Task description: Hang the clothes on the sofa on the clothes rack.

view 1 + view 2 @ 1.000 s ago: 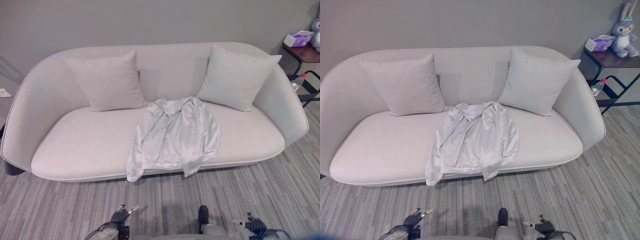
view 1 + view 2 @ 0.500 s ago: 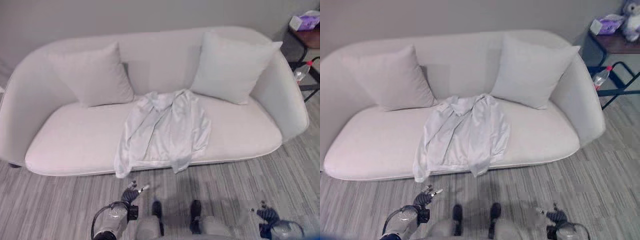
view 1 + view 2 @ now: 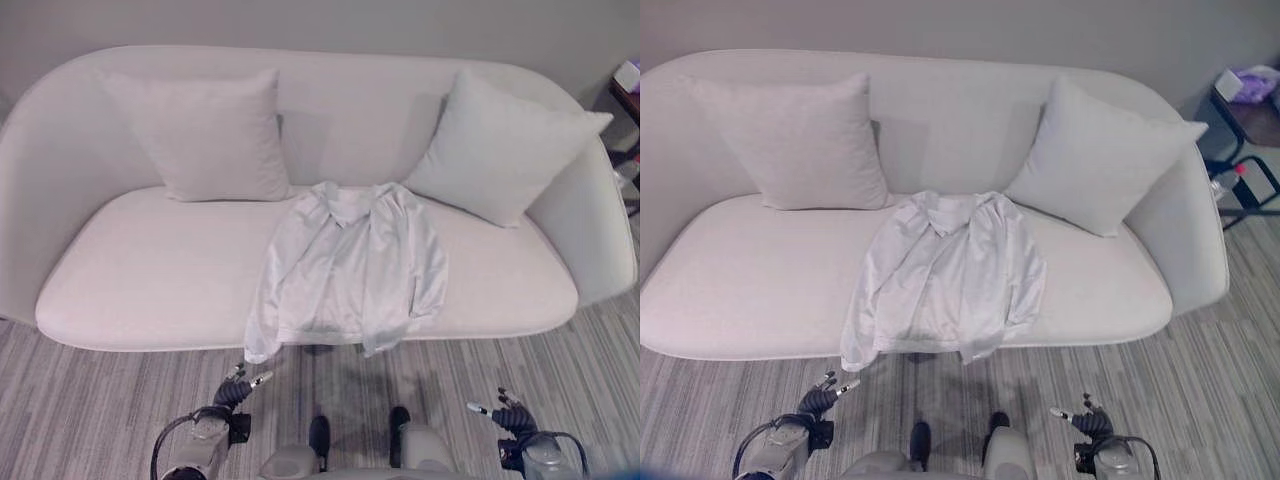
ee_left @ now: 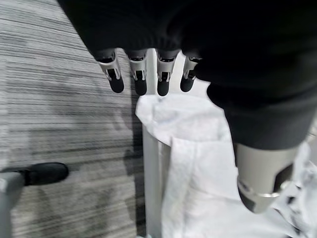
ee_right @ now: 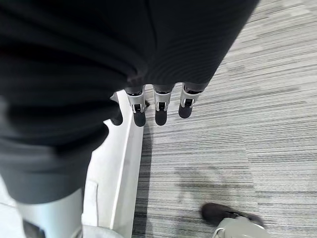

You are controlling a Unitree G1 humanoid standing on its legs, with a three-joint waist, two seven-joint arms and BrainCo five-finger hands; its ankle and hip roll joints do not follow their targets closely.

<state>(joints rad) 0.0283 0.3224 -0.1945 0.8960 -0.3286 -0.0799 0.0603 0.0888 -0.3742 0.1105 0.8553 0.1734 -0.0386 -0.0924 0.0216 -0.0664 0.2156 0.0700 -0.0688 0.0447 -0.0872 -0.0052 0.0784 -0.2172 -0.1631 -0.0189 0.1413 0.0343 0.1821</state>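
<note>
Shirt (image 3: 345,265) on sofa (image 3: 150,270) seat centre, hem overhanging front; cushions (image 3: 212,135) behind, either side.

White shirt (image 3: 345,265) lies spread on the sofa (image 3: 150,270) seat between two cushions, hem and one sleeve hanging over the front edge. My left hand (image 3: 235,390) and right hand (image 3: 512,418) hang low over the carpet, fingers relaxed, apart from the shirt.

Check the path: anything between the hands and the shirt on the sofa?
Nothing visible. The shirt lies flat on the sofa seat, hem over the front edge. Left hand and right hand are low over bare carpet in front, both open. The cushions sit behind the shirt.
</note>
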